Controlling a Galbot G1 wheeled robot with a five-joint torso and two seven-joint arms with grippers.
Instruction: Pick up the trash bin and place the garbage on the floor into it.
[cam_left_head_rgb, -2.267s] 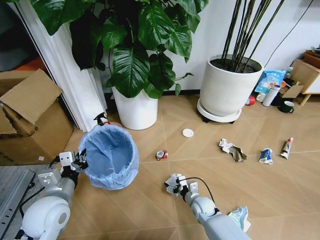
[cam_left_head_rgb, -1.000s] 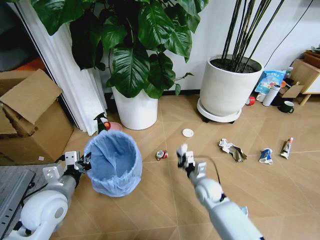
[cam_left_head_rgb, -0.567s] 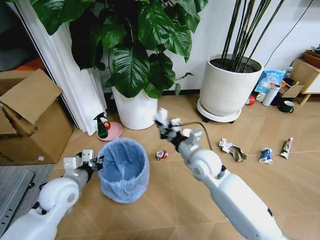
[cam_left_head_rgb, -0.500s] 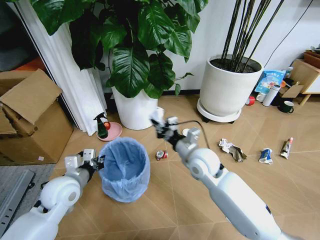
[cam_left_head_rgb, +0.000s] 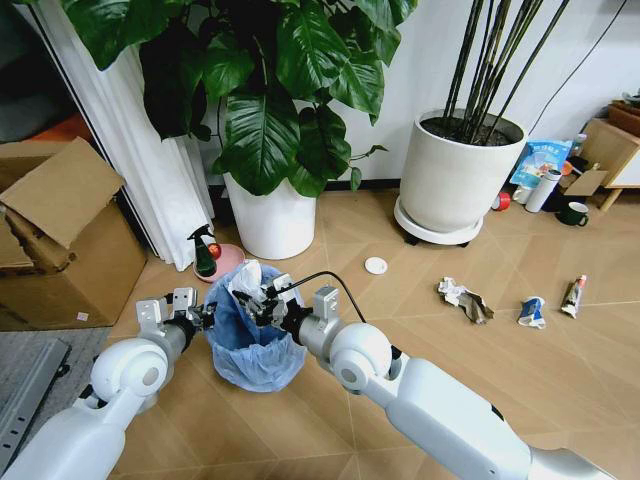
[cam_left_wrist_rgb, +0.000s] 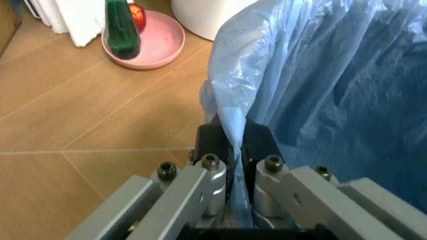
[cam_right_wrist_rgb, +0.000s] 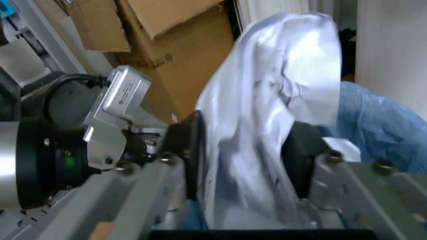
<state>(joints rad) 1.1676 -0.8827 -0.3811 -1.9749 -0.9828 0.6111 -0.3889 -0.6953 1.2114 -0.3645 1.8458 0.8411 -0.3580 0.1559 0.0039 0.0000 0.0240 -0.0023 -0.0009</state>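
The trash bin (cam_left_head_rgb: 252, 345), lined with a crinkly light-blue bag (cam_left_wrist_rgb: 333, 75), is held at its rim by my left gripper (cam_left_head_rgb: 206, 317), whose fingers (cam_left_wrist_rgb: 212, 142) pinch the bag edge. My right gripper (cam_left_head_rgb: 258, 297) is over the bin's opening, opening around a crumpled white paper wad (cam_left_head_rgb: 245, 279) (cam_right_wrist_rgb: 267, 115). On the floor (cam_left_head_rgb: 420, 340) to the right lie more pieces of garbage: a white disc lid (cam_left_head_rgb: 376, 265), a crumpled paper (cam_left_head_rgb: 463, 300), a blue-white wrapper (cam_left_head_rgb: 532, 312) and a tube (cam_left_head_rgb: 573, 295).
Two large white plant pots (cam_left_head_rgb: 272, 222) (cam_left_head_rgb: 460, 175) stand at the back. Cardboard boxes (cam_left_head_rgb: 60, 240) and a grey mat (cam_left_head_rgb: 25, 385) are on the left. A green spray bottle on a pink dish (cam_left_wrist_rgb: 123, 30) sits beside the bin. Bottles and a mug (cam_left_head_rgb: 572, 213) stand far right.
My right gripper lifted the paper wad off the floor and swung it left to above the bin. The left arm moved the bin rightward and nearer the right arm.
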